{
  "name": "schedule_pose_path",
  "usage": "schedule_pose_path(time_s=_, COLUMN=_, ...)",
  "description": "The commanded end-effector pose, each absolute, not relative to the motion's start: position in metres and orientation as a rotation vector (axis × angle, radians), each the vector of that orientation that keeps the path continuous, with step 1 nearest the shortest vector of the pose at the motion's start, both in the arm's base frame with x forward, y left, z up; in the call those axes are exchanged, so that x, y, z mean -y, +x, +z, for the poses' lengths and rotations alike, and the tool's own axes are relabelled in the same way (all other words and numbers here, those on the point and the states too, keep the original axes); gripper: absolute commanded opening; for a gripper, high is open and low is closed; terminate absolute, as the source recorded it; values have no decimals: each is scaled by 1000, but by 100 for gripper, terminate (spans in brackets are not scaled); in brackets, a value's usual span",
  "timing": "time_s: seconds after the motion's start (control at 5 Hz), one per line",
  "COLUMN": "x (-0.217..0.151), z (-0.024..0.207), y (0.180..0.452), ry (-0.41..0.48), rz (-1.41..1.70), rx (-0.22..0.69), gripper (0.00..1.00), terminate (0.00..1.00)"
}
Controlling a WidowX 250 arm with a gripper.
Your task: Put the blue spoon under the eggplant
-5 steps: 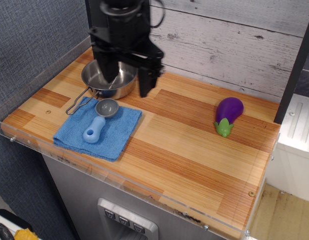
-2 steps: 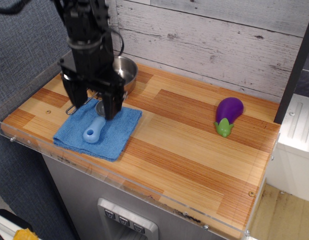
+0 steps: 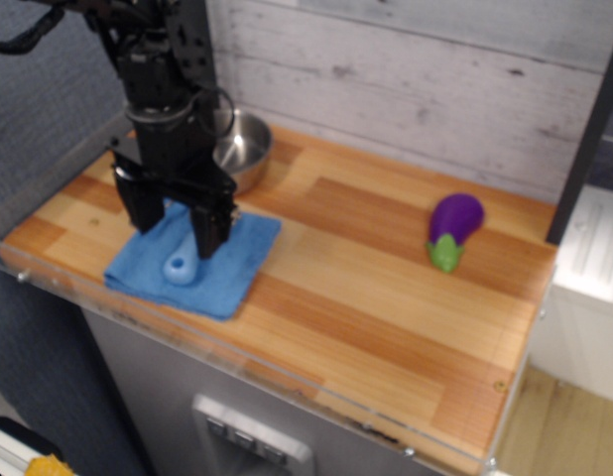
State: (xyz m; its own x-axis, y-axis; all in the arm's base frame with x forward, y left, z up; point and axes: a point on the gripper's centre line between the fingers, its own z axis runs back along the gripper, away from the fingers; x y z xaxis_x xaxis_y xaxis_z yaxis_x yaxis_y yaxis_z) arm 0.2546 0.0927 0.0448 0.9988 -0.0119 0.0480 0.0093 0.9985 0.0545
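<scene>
The gripper (image 3: pixel 178 223) has dropped lower over the blue cloth (image 3: pixel 192 266) since a moment ago, its jaws spread wide astride the blue spoon (image 3: pixel 181 266), whose grey bowl is now hidden behind the arm. Only the spoon's light-blue handle end shows in the slightly blurred view. The eggplant (image 3: pixel 452 227) lies well apart on the right of the worktop (image 3: pixel 366 297), and the steel pan (image 3: pixel 245 149) is partly blocked behind the arm.

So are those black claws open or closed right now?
Open. The gripper has its two black fingers spread apart, straddling the blue spoon on the blue cloth, not yet squeezing it.
</scene>
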Motion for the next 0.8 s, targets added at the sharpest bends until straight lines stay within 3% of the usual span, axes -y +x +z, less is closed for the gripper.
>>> schedule_pose_path(time_s=0.0, x=-90, z=39, y=256, ry=68, rz=-23, rx=53, gripper=100, terminate=0)
schedule_pose_path(time_s=0.6, x=-87, z=24, y=259, ry=46, rz=-34, rx=21, gripper=100, terminate=0)
